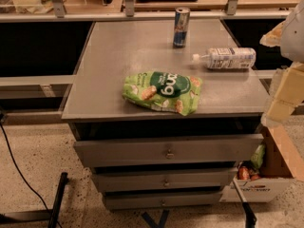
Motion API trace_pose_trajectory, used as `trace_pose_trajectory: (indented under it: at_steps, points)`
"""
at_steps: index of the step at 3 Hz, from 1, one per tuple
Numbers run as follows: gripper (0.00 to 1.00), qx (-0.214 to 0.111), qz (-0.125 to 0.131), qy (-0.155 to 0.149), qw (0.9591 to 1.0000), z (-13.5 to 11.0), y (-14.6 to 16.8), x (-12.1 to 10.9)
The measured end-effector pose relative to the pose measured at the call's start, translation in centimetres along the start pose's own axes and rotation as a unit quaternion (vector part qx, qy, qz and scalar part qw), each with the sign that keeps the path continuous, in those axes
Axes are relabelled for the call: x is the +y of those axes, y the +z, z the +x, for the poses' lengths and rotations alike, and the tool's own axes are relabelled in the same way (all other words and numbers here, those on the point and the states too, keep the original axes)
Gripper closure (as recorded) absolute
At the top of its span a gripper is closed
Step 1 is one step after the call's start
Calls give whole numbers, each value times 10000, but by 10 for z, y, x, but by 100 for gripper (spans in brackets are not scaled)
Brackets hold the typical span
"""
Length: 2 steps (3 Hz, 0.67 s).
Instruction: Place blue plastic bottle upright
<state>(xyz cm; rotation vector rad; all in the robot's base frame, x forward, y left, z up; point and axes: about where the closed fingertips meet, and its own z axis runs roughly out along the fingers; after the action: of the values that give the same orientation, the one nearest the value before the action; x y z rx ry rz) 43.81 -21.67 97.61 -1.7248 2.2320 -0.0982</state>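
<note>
The blue plastic bottle lies on its side near the right edge of the grey metal table. It is clear, with a white-and-blue label, and its white cap points left. My gripper shows as cream-coloured blocks at the right edge of the camera view. It is right of the table's front right corner, lower than the bottle in the picture and apart from it. Nothing shows in it.
A blue-and-silver can stands upright behind the bottle to the left. A green snack bag lies at the table's front middle. Drawers stick out below. A cardboard box sits on the floor at right. A rail runs behind.
</note>
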Motion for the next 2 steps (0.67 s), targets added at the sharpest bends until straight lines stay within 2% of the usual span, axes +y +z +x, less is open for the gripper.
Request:
trace_pose_trajectory:
  at_steps: [1, 2]
  points:
    - [0, 0, 1, -1, 10000, 0, 0, 0]
    - [0, 42, 59, -192, 9998, -14, 3, -16]
